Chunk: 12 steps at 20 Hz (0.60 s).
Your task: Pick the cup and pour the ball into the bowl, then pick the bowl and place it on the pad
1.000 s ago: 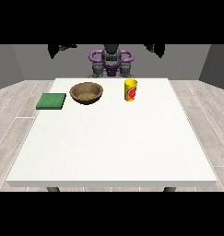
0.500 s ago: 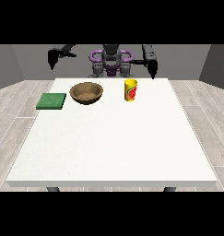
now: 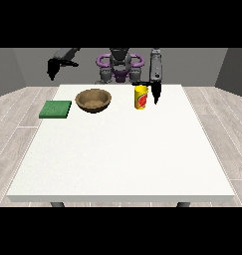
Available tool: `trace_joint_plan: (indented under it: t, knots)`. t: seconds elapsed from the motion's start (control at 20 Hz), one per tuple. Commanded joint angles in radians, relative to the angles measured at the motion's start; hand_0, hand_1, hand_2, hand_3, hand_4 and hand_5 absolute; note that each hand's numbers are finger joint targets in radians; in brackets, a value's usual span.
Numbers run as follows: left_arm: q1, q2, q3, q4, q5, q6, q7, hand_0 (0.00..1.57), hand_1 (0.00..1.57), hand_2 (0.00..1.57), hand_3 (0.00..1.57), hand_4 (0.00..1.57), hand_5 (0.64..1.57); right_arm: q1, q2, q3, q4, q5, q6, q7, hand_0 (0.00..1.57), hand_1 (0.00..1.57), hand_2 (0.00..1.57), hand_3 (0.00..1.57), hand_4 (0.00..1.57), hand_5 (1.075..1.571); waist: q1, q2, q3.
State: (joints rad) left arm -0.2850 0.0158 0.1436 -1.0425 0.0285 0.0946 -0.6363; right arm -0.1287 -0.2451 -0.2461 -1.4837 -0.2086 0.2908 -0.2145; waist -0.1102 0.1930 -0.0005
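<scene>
Nearest the camera, at six o'clock, the white counter (image 3: pixel 120 159) carries nothing, and all the things sit in a row along its far half: a green pad (image 3: pixel 56 109) at ten o'clock, a brown bowl (image 3: pixel 93 100) at eleven, a yellow cup (image 3: pixel 141 96) at one, upright on the counter with no ball visible from here. Just beside the cup hangs the hand at the view's right (image 3: pixel 156 92), fingers pointing down and holding nothing, while farther back the hand at the view's left (image 3: pixel 53 66) hovers off the counter's edge, its fingers too dark to read. Judged so, the cup pick is only starting; next calls for closing round the cup.
</scene>
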Motion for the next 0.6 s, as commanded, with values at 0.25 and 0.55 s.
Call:
trace_joint_plan:
  t: [0.25,0.55]
  knots:
    - [-0.083,-0.014,0.012,0.247,-0.015,0.039,-0.17,0.0,0.0,0.0,0.0,0.0,1.52,0.007,-0.015,-0.027,0.127,0.01,0.057,-0.119,0.0,0.0,0.0,0.0,0.0,1.571,0.0,0.021,0.0006]
    - [-0.227,0.023,0.084,0.439,0.019,0.051,-0.219,0.0,0.0,0.0,0.0,0.0,1.526,-0.003,0.021,0.033,0.045,0.037,0.023,-0.051,0.0,0.0,0.0,0.0,0.0,1.571,-0.045,0.028,0.0]
